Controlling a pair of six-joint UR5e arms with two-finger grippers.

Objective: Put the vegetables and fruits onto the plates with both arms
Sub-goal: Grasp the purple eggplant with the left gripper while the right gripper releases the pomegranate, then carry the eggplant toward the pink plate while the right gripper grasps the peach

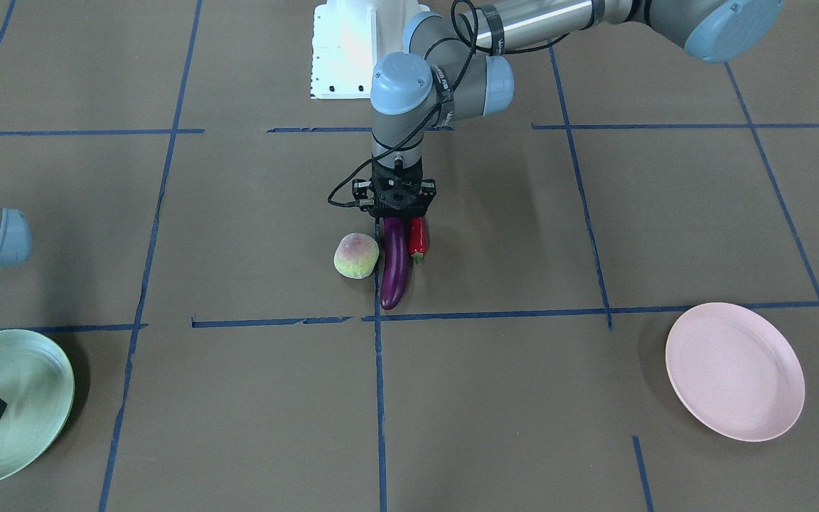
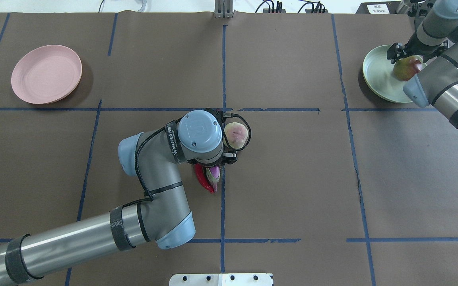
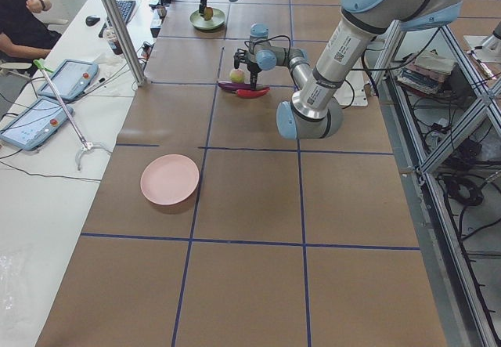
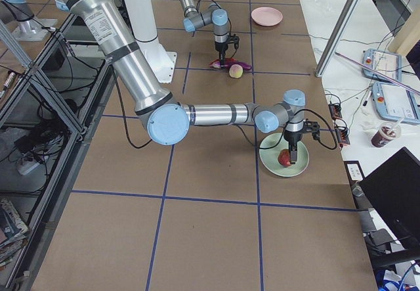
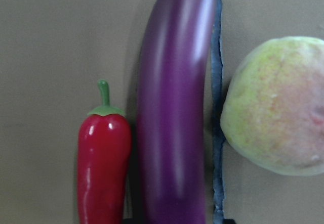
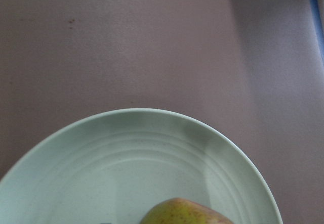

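Eggplant (image 1: pixel 394 270) cap end, sticking out past left hand (image 1: pixel 402 226)

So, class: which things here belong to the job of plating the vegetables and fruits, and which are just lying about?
Part of the job: eggplant, chili pepper, fuzzy fruit, yellow-green fruit, mint plate, pink plate.
Lying about: tablets, drink cup, both on the side benches.

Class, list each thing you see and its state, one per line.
eggplant, lying unplated, under left gripper.
chili, lying beside eggplant.
peach, unplated, other side of eggplant.
yellow-red fruit, on green plate, at right gripper.
green plate, otherwise empty.
pink plate, empty.
left gripper, grip unclear.
right gripper, grip unclear.
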